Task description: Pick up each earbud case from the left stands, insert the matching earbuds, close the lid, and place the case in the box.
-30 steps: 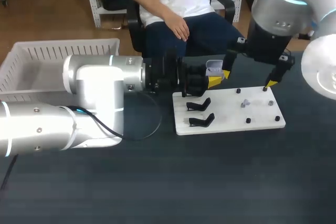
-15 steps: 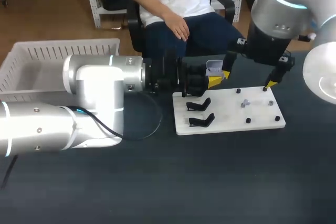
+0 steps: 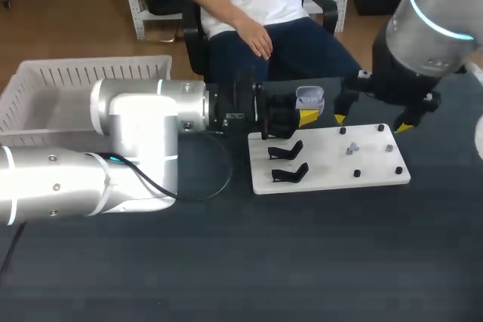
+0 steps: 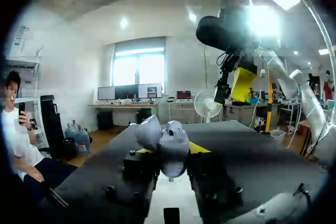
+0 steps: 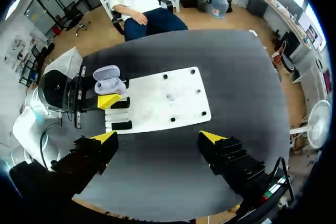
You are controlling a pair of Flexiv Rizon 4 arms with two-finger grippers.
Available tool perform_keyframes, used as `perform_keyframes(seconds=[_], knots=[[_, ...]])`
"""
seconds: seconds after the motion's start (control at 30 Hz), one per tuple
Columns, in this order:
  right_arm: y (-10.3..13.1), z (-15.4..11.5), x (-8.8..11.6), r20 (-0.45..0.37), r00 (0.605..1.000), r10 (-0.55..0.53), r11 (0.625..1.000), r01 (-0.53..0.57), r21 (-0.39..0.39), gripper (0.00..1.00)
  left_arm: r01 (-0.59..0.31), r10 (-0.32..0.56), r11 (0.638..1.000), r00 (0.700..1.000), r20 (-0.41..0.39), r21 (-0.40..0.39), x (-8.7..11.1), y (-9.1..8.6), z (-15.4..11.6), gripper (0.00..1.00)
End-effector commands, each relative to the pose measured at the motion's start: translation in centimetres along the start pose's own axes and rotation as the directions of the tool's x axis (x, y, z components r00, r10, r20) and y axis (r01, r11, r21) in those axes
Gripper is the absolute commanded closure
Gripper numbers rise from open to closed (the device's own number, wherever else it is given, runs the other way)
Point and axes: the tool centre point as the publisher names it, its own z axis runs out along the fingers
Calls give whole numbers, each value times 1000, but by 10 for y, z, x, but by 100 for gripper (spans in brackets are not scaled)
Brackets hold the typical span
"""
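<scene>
The earbud case point(image 3: 309, 99), pale lavender with its lid swung open, sits clamped between the two yellow-tipped fingers of my left gripper point(image 3: 309, 115), which press on it from both sides. It is held off the table point(image 3: 302, 262) by the far left corner of the white board point(image 3: 332, 165), clear of the stands. In the left wrist view the case point(image 4: 168, 142) fills the space between my own fingers, with the lid leaning off to one side of the body. Just near of the case, on the left end of the board, two black stands point(image 3: 287, 162) lie one behind the other, both bare. On the right half of the board stand several black pegs point(image 3: 356, 173), and among them a small pale piece point(image 3: 351, 148) that is too small for me to make out. My right gripper point(image 3: 371, 123) hangs above the board's far right part with its fingers spread wide apart and nothing between them; in its own view the right gripper point(image 5: 157, 137) looks down on the board point(image 5: 168, 106) ahead of it, with the case point(image 5: 109, 81) at the board's stand end. A white basket point(image 3: 45, 81) rests at the far left of the table, well apart from the board.
</scene>
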Motion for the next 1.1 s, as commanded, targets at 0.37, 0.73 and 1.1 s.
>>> perform_keyframes(seconds=[0.37, 0.73, 1.1], knots=[[-14, 53, -11, 48, 998, -38, 999, 39, -20, 0, 2, -2, 1000, 1000, -3, 4, -1, 1, 0, 100], [-20, 91, -20, 39, 996, -82, 992, 85, -90, 0, 2, -2, 1000, 1000, -3, 4, -1, 1, 0, 100], [-22, 93, -19, 30, 997, -74, 996, 76, -55, 0, 2, -2, 1000, 1000, -3, 4, -1, 1, 0, 100]])
